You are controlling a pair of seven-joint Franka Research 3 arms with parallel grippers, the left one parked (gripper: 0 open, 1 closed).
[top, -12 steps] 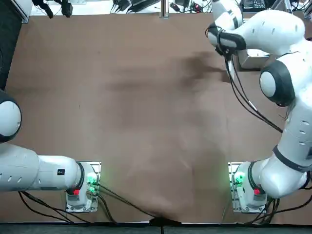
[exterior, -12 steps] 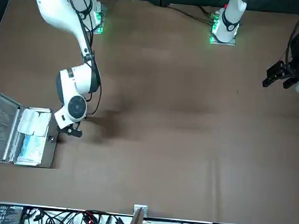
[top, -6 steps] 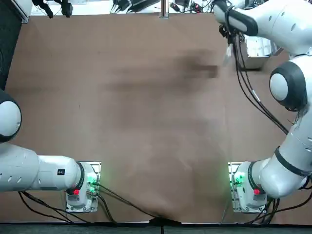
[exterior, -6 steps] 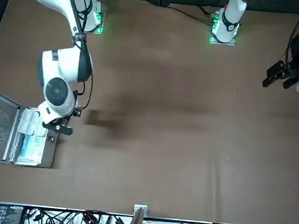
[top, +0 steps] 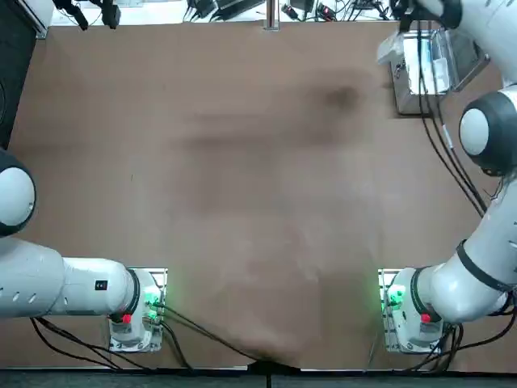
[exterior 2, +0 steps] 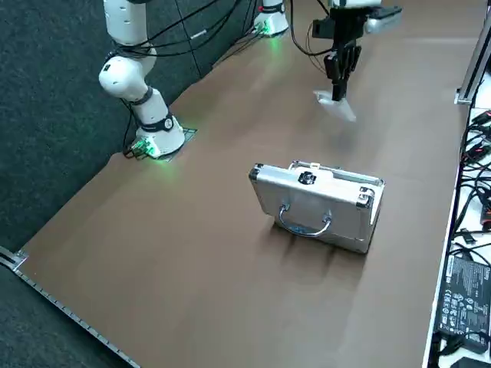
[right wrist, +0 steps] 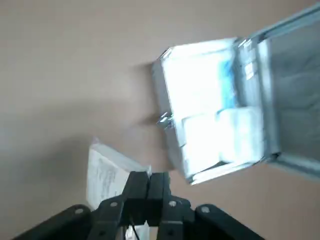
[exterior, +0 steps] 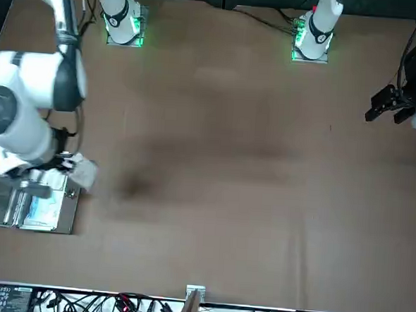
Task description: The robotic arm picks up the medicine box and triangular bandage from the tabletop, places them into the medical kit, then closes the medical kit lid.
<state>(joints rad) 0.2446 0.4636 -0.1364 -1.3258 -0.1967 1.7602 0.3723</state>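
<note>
Hand (exterior 2: pixel 338 86) of the glossy white jointed robotic arm (top: pixel 485 137) hangs in the air with its two black fingers (right wrist: pixel 138 186) clenched on one small flat white medicine box (exterior 2: pixel 335 104). The box sticks out beyond the fingertips, tilted and clear of the brown worktop (exterior 2: pixel 192 230); faint print shows on its face in the wrist view (right wrist: pixel 106 172). From the front, the box (exterior: pixel 85 171) sits at the right edge of the case, not over its interior. From overhead it (top: pixel 390 50) shows at the case's left edge.

One small silver aluminium medical kit (exterior 2: pixel 316 205) with metal corners stands open near the far right corner of the worktop. Its medical kit lid (exterior 2: pixel 311 208), a flat silver panel with one silver curved handle (exterior 2: pixel 304 224), is raised roughly upright, its outer face turned towards the side camera.

Inside the kit's tray (right wrist: pixel 161 95), the wrist view shows a pale blue and white lining, and one soft puffy white triangular bandage (right wrist: pixel 224 134) with a crease between two lobes already lies at one end of the tray. How many latches the case has cannot be made out. Apart from the case, nothing else white rests on the worktop: one box in the hand, one pack in the kit.
</note>
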